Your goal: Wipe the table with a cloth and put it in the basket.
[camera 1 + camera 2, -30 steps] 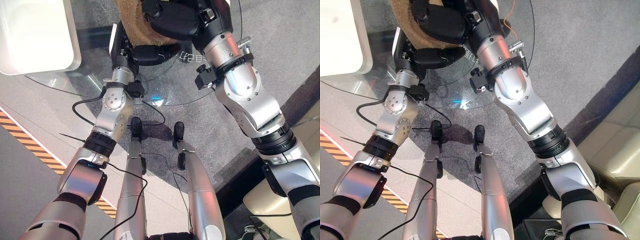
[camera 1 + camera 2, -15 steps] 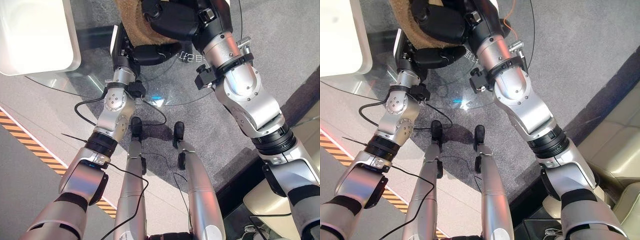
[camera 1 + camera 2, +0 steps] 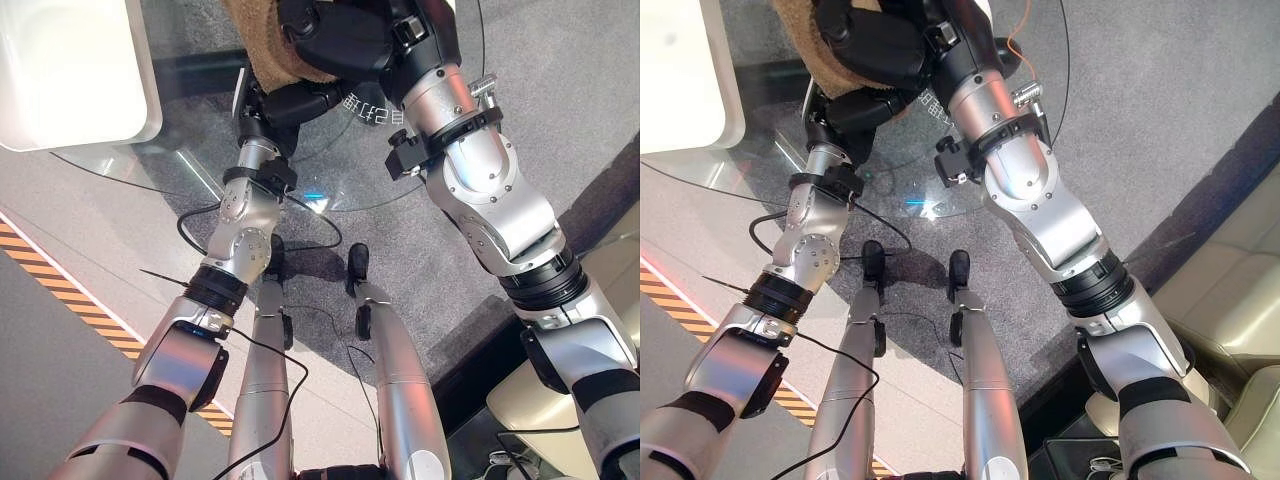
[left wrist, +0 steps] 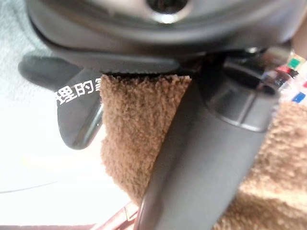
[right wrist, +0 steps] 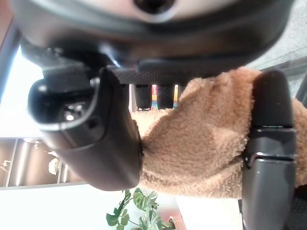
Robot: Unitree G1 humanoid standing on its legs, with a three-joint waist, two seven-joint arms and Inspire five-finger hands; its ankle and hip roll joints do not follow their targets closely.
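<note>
Right hand [image 3: 875, 50] holds the cloth [image 3: 265, 45] up in the air above the counter [image 3: 970, 190]. Its wrist view shows the thumb and fingers [image 5: 266, 143] curled round a bunched fold of it, so it has a real grip. Left hand [image 3: 290, 103] is just below and nearer, touching the cloth's near edge; its wrist view has cloth [image 4: 136, 124] running between thumb and palm, but I cannot tell whether the fingers are closed on it.

Key relation: cloth is directly under the right hand, between the two hands, lying crosswise to both forearms. Right hand has hold of it; left hand touches it, grip not certain.

Cloth is tan, thick, nubby pile, soft and crumpled, no fixed shape. Counter is clear round glass, smooth, grey carpet visible through it. White hard-edged tray-like thing [image 3: 70, 80] sits well off toward the left side; can't confirm it's the basket.

Judgement: cloth held up off the counter, drop-off not yet done.
</note>
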